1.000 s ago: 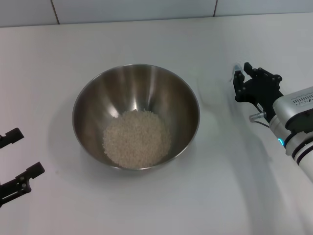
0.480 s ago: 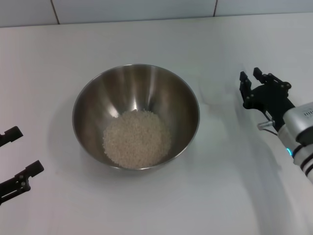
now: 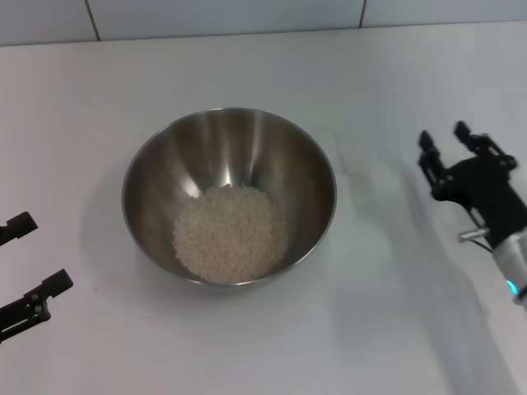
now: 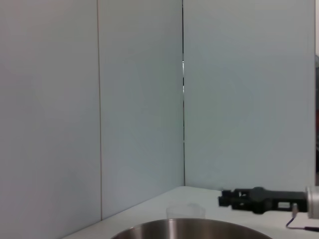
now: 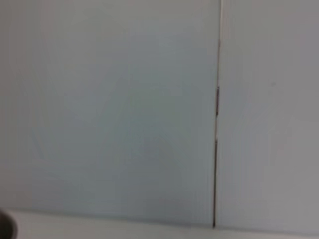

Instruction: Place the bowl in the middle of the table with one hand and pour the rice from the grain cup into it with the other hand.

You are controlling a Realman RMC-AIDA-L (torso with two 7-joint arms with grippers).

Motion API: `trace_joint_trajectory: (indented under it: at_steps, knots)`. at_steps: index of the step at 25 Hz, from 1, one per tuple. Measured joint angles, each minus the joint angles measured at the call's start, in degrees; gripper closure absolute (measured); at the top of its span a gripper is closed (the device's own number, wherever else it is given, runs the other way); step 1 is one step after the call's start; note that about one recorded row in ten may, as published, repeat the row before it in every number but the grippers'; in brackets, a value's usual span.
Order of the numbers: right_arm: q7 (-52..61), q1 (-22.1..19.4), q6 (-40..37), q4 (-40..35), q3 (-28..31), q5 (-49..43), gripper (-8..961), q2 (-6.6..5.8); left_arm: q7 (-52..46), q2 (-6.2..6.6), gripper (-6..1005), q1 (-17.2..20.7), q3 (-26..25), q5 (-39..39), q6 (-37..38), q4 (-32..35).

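The bowl (image 3: 229, 196) is sitting mid-table (image 3: 247, 66) holding the rice (image 3: 230, 234), the clear grain cup (image 4: 185, 211) is standing empty beyond it, and both open, empty hands, left (image 3: 26, 263) and right (image 3: 451, 145), are sitting apart, suggesting only parking remains.

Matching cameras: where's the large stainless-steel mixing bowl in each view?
Head view: large stainless-steel mixing bowl left of centre on the white table, holding rice.
Left wrist view: only its rim, bottom edge.
Right wrist view: dark sliver at the lower corner, perhaps the bowl.
Shared landmark: black right gripper.
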Motion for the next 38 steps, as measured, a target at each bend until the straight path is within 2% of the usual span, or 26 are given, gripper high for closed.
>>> trace_joint_trajectory:
  at_steps: [3, 6, 8, 9, 10, 13, 15, 22, 25, 28, 38]
  knots:
    - [4.0, -2.6, -8.6, -1.7, 0.0, -0.7, 426, -0.80, 0.1, 0.03, 208, 0.0, 0.0, 0.0, 0.0, 0.0]
    - [15.7, -3.3, -15.7, -5.6, 0.0, -4.1, 412, -3.17, 0.3, -0.04, 208, -0.1, 0.2, 0.3, 0.0, 0.0]
    - [27.2, -2.3, -20.7, -11.3, 0.0, -8.6, 404, -4.43, 0.3, -0.03, 208, -0.2, 0.2, 0.3, 0.0, 0.0]
    - [37.1, -0.3, -26.6, -19.4, 0.0, -13.2, 399, -4.67, 0.3, 0.00, 208, -0.2, 0.3, 0.4, 0.0, 0.0]
    - [37.1, -0.3, -26.6, -19.4, 0.0, -13.2, 395, -4.67, 0.3, 0.00, 208, -0.2, 0.3, 0.4, 0.0, 0.0]
    - [44.2, 3.2, -33.8, -31.4, -0.4, -18.9, 381, -3.79, 0.3, 0.01, 208, -0.3, 0.4, 0.4, 0.0, 0.0]
    - [44.8, 4.2, -36.2, -34.4, -2.2, -20.5, 372, -3.68, 0.4, 0.02, 208, -0.4, 0.5, 0.4, -0.2, 0.0]
    - [44.6, 5.1, -42.8, -42.6, -16.9, -21.2, 341, -3.65, 1.0, 0.02, 208, -0.6, 0.9, 1.3, -0.4, 0.0]
    - [45.6, 5.1, -43.6, -45.0, -19.6, -21.2, 328, -3.63, 1.5, -0.09, 208, -0.8, 1.1, 3.2, -0.9, 0.0]
    - [46.6, 5.3, -43.5, -46.4, -22.3, -21.3, 263, -3.64, 1.5, -0.12, 208, -1.1, 1.1, 4.1, -1.3, 0.0]
    - [47.0, 7.9, -39.6, -46.5, -27.3, -21.5, 262, -2.93, 1.6, 0.51, 208, -2.1, 1.1, 4.5, -2.0, 0.0]
